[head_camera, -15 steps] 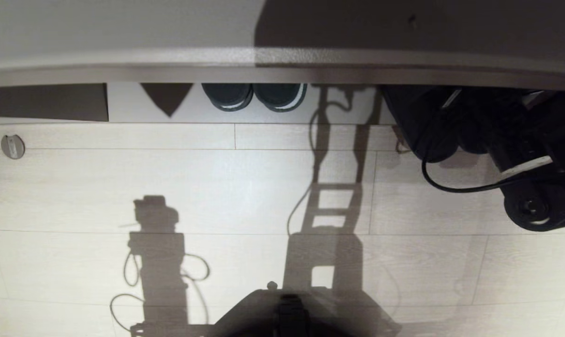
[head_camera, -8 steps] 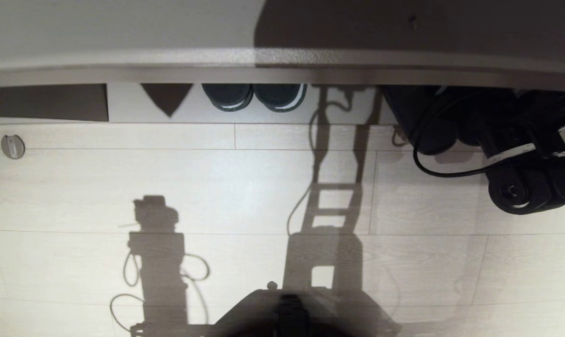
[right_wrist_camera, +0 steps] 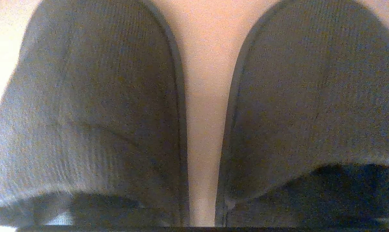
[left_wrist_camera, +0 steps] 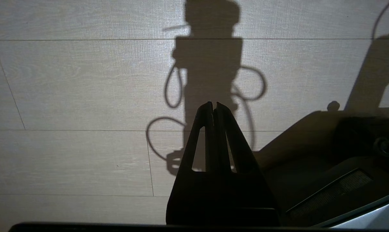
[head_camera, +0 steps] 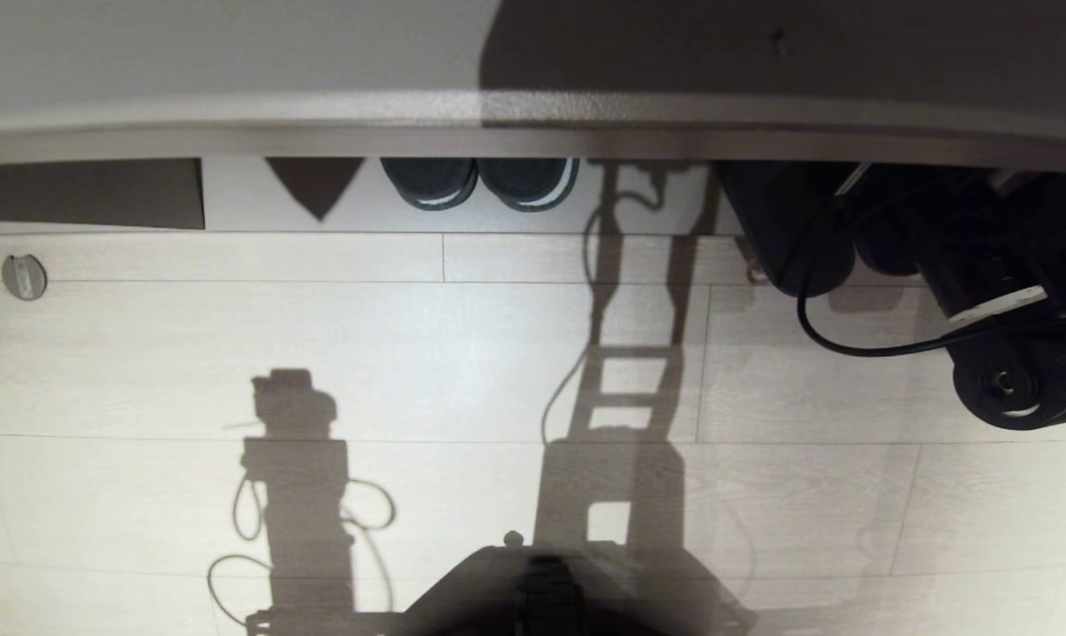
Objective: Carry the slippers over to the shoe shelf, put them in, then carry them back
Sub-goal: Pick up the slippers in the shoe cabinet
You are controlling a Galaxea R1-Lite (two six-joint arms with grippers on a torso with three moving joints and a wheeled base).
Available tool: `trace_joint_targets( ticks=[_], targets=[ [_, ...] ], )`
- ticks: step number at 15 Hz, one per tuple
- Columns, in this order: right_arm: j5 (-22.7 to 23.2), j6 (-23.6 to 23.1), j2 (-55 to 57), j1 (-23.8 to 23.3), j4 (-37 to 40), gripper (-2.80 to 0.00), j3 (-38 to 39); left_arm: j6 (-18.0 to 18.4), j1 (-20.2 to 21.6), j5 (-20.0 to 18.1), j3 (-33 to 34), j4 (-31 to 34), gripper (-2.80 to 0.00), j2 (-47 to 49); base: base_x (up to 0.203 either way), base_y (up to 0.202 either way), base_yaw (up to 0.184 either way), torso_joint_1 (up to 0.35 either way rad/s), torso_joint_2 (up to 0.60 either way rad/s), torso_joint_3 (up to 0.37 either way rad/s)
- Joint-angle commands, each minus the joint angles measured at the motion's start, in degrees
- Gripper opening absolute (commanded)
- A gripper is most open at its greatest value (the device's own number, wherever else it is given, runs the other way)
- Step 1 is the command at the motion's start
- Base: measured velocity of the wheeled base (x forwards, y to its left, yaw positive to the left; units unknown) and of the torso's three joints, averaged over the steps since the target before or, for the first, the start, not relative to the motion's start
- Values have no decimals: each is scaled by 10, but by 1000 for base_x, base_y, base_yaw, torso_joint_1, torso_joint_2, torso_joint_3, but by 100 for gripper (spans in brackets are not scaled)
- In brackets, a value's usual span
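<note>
The two dark grey slippers (right_wrist_camera: 94,106) fill the right wrist view side by side, with a narrow strip of pale board between them. In the head view the slippers (head_camera: 784,234) lie at the right end of the shoe shelf (head_camera: 356,212), their near ends reaching past its front edge. My right arm (head_camera: 1009,344) stretches over them from the right, and its gripper end is lost in the dark mass above them. My left gripper (left_wrist_camera: 213,103) hangs shut and empty over the floor.
A dark pair of shoes with a white sole stripe (head_camera: 480,181) stands further left in the shelf. A round metal disc (head_camera: 24,276) lies on the floor at the left. The shelf's top board (head_camera: 533,115) overhangs the opening. My base (head_camera: 541,583) is at the near edge.
The right arm swung in toward the shelf half a second ago and has come back out to about where it was. The slippers have shifted slightly further in.
</note>
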Motion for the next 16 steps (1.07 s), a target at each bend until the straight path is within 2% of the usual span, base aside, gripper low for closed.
trace_joint_targets(
  ticks=[1, 8, 11, 16],
  targets=[
    [1, -1, -1, 0, -4, -280, -6, 0, 0, 0, 1, -1, -280, -1, 0, 0, 0, 0, 0, 0],
    [0, -1, -2, -1, -6, -280, -1, 0, 0, 0, 1, 0, -280, 0, 0, 0, 0, 0, 0, 0],
    [2, -2, -101, -1, 35, -280, 92, 0, 0, 0, 1, 0, -280, -1, 0, 0, 0, 0, 0, 0],
    [8, -2, -257, 1, 145, -280, 255, 0, 0, 0, 1, 0, -280, -1, 0, 0, 0, 0, 0, 0]
  ],
)
